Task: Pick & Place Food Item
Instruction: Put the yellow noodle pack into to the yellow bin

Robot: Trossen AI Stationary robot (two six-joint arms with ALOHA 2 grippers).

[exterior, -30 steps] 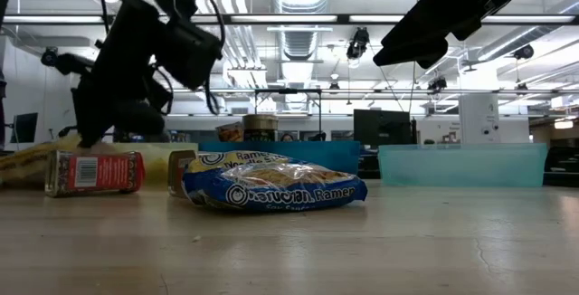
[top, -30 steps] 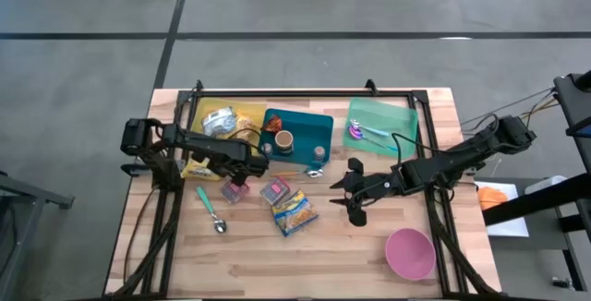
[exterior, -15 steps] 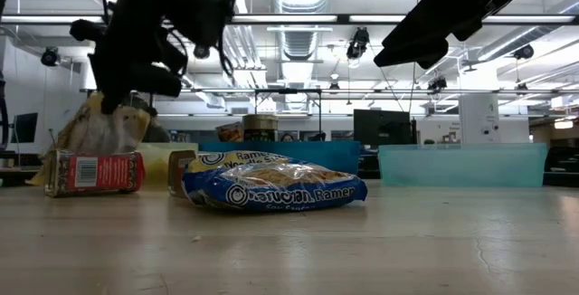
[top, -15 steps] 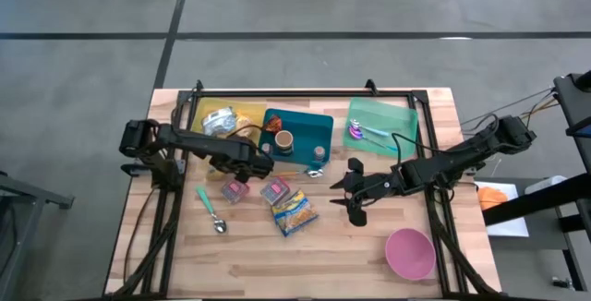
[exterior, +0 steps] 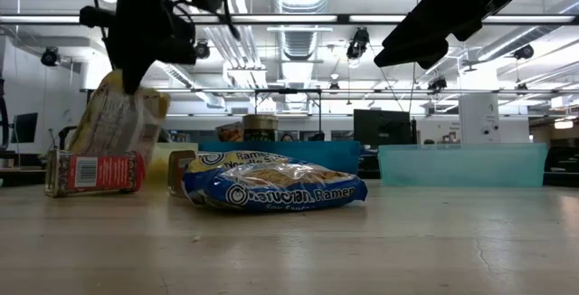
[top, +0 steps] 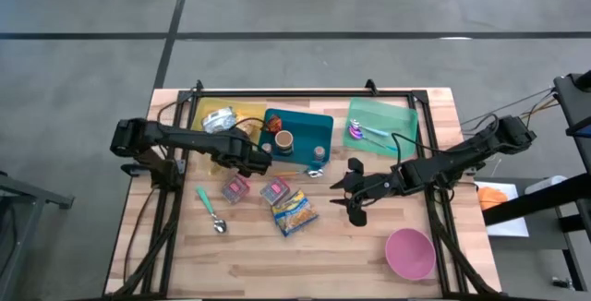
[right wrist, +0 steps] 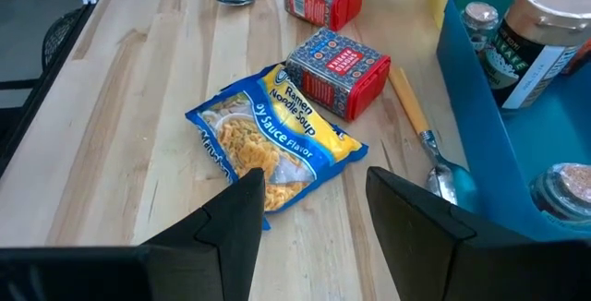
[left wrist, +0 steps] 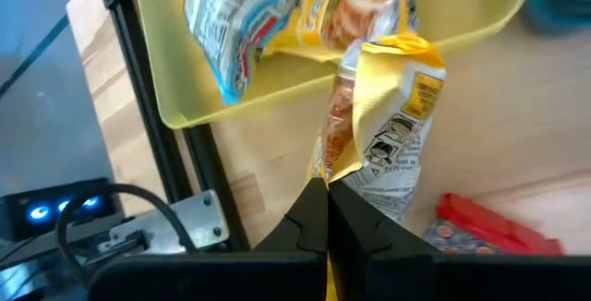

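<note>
Yellow snack bag [left wrist: 392,144] hangs from your left gripper [left wrist: 325,188], whose fingers are pinched shut on its top edge. It is clear of the table [top: 249,246], long axis hanging downward, just beside the near edge of the yellow tray [left wrist: 277,93]. Your right gripper [right wrist: 309,195] hovers half open and empty to the right of the ramen packet [right wrist: 268,139], well apart; the left arm is nearer the tray.

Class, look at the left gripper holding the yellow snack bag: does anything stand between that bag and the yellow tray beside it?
Nothing visible blocks it. The left gripper is shut on the yellow snack bag, which hangs clear of the table just outside the yellow tray. Only the tray's low wall lies between. Packets already lie inside the tray.
</note>
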